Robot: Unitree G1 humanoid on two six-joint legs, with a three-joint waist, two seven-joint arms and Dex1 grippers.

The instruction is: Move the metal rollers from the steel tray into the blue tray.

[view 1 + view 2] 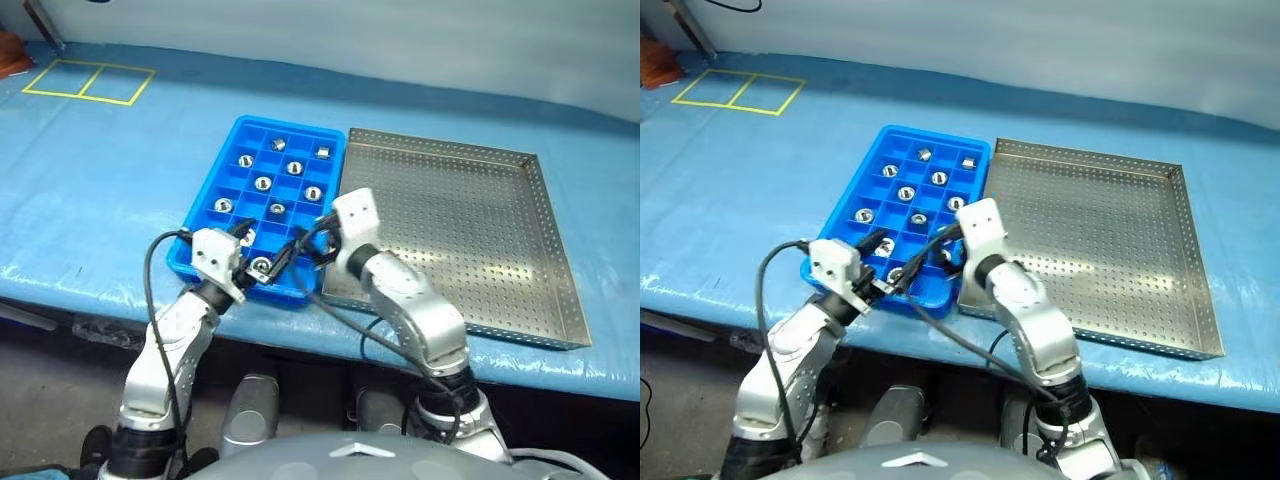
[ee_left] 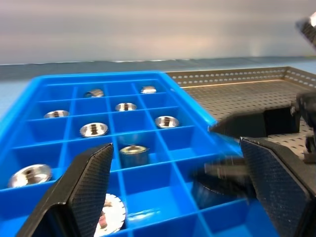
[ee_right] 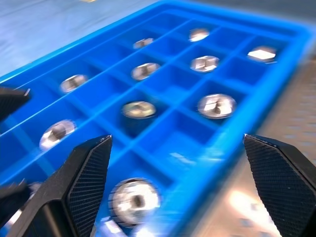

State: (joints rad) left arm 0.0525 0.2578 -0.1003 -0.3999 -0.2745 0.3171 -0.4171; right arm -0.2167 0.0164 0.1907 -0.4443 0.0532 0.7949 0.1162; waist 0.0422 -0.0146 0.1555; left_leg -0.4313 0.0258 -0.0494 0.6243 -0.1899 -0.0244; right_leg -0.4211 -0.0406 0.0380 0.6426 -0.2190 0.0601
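Blue tray (image 1: 196, 246) has metal rollers (image 1: 262, 183) sitting in its little squares, right beside my bare steel tray (image 1: 560, 250). My left gripper (image 2: 177, 192) and right gripper (image 3: 173, 182) are both wide open, holding nothing. I see no writing.

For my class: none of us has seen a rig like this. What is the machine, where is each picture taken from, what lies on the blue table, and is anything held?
It is a two-armed humanoid robot. Two pictures come from cameras in its head, looking down over its arms; the other two come from a camera on each wrist, looking along the black jaws. On the table lie a blue tray with small compartments and, beside it, a perforated steel tray with no rollers visible in it. Shiny metal rollers sit singly in the blue compartments. The left gripper and right gripper both hang over the blue tray's near end, jaws open, holding nothing.
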